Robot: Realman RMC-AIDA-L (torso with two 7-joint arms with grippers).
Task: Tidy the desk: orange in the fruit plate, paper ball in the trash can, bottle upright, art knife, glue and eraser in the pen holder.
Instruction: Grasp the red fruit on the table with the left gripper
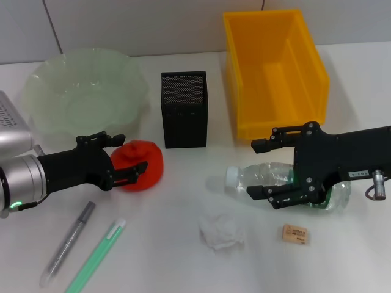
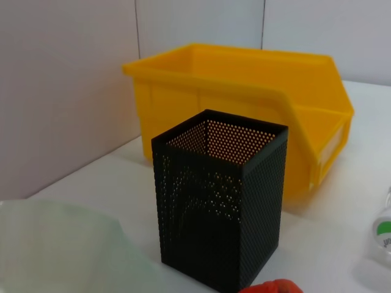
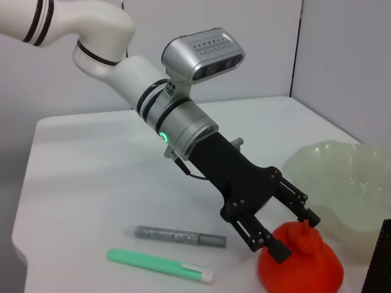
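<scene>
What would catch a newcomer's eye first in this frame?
The bright yellow trash can at the desk's far right, then the red-orange orange near the middle, with the left end effector open around it. On the right, the right end effector hovers well above the bottle lying on its side.

Pen holder standing between fruit plate and trash can, narrow gaps either side, bare desk open between green pen and paper ball, eraser near the ball, bottle lying across the right side.
</scene>
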